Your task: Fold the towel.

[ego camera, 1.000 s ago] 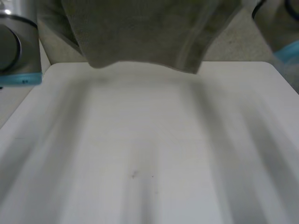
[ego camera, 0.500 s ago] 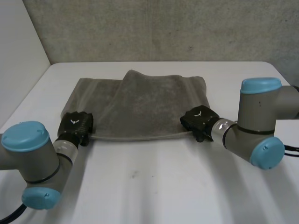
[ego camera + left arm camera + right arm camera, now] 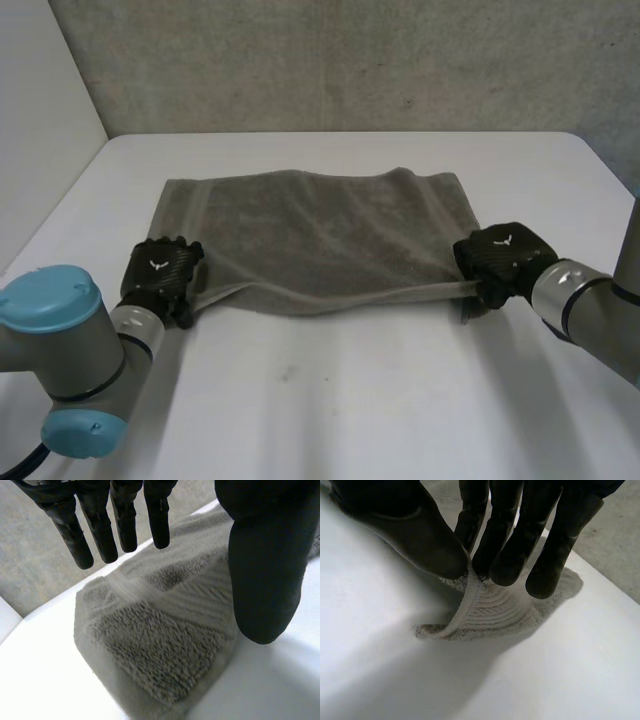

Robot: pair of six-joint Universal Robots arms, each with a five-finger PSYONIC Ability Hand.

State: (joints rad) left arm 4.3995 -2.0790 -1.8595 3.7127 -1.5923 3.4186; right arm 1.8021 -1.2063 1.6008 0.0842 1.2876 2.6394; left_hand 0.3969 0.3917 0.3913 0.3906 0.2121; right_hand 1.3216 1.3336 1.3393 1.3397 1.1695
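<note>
A grey-green towel (image 3: 320, 235) lay spread on the white surface (image 3: 330, 400), its long edges running side to side, with 1 hand at each near corner.

The left hand (image 3: 160, 272), at the end of the left arm (image 3: 65, 340), sat at the towel's near left corner. In the left wrist view its fingers (image 3: 125, 522) were straight and well apart from the thumb (image 3: 265, 570), and they held nothing. The corner of the towel (image 3: 155, 650) lay flat on the surface beneath the palm, showing a ribbed band beside the looped pile.

Between the 2 hands the towel's near edge ran in a shallow curve, with a long crease just behind it.

The right hand (image 3: 500, 258), at the end of the right arm (image 3: 590, 305), was at the near right corner, which was drawn out to a point toward it. In the right wrist view its fingers (image 3: 505, 545) were closed against the thumb (image 3: 420, 537), pinching the towel's hem (image 3: 470, 597) between them. The hem rose off the surface into that pinch, and the cloth below it stayed on the surface under the fingertips.
</note>
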